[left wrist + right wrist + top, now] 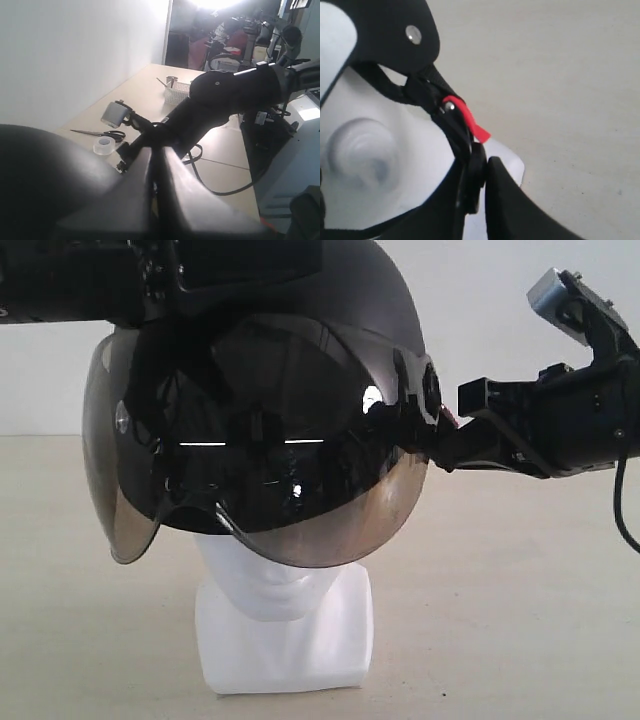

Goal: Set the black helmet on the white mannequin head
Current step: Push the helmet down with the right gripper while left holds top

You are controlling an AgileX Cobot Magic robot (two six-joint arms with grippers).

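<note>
- Jaws on your right arm (560, 420) are clamped on the black helmet (350, 290) at its side. They pinch the strap (427, 90) just beyond a red tab (472, 122), and the fingers (520, 210) meet with only the webbing between them.
- Your left jaws sit at the top of the shell, toward the left of the exterior view. From the left wrist camera they look drawn together with just a thin dark slit between them. You cannot tell whether anything is caught in it.
- You have the helmet over the white mannequin head (285, 630), covering the crown and upper face. The chin, neck and squarish base show below the smoky visor (270, 460).
- Your right wrist camera shows the moulded ear (365, 155) bare beside the strap, under the helmet's side flap with its silver rivet (413, 34).
- The head stands upright on the bench (520, 620).
- Past your right arm, scissors (102, 133) and a tape roll (104, 145) lie close together on the bench, with a wire basket (178, 91) farther off.
</note>
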